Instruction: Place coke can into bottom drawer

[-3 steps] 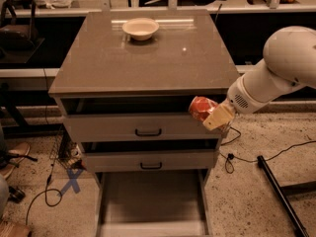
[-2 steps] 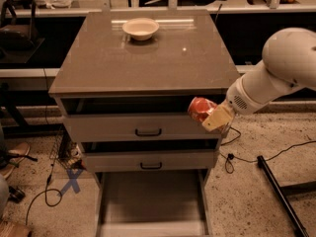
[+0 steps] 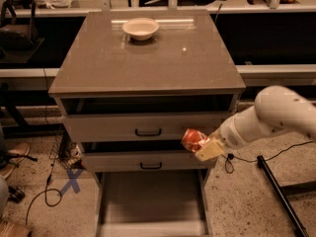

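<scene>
The coke can (image 3: 193, 139) is red-orange and held in my gripper (image 3: 202, 146) at the end of the white arm reaching in from the right. The can hangs in front of the cabinet's right side, level with the gap between the two closed drawer fronts, above the right part of the bottom drawer (image 3: 150, 201). The bottom drawer is pulled out toward the camera, a pale-grey tray with a bare flat floor and low side walls.
A white bowl (image 3: 140, 28) sits at the back of the cabinet top (image 3: 148, 63). Two drawers with dark handles (image 3: 148, 132) are shut. Cables and a blue cross mark (image 3: 71, 180) lie on the floor at left; a dark bar (image 3: 279, 191) lies at right.
The arm has moved down and slightly left with the can, from beside the upper drawer front to in front of the lower one, closer to the open bottom drawer.
</scene>
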Motion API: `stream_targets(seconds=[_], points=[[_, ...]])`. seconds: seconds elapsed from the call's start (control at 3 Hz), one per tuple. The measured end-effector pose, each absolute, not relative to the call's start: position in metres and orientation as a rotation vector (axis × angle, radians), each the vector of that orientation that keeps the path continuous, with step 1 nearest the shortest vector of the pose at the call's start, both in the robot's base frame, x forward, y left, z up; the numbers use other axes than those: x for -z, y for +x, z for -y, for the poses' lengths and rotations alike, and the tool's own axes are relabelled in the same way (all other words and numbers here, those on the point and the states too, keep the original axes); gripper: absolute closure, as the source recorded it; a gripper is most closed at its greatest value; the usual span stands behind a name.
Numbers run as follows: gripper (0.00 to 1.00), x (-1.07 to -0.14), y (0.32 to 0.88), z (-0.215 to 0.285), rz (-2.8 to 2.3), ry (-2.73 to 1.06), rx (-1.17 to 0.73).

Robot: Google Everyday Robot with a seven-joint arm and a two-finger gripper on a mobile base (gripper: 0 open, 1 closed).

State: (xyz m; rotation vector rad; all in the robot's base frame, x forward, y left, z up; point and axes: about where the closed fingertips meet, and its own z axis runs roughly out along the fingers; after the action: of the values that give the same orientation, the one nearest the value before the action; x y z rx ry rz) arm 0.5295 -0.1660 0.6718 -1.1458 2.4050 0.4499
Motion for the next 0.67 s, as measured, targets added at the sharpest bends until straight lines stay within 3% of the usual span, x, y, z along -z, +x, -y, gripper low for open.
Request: stream_targets(seconds=[0.67], points=[[1.00,-0.564,0.510,0.118,-2.319,-1.231,-0.600]])
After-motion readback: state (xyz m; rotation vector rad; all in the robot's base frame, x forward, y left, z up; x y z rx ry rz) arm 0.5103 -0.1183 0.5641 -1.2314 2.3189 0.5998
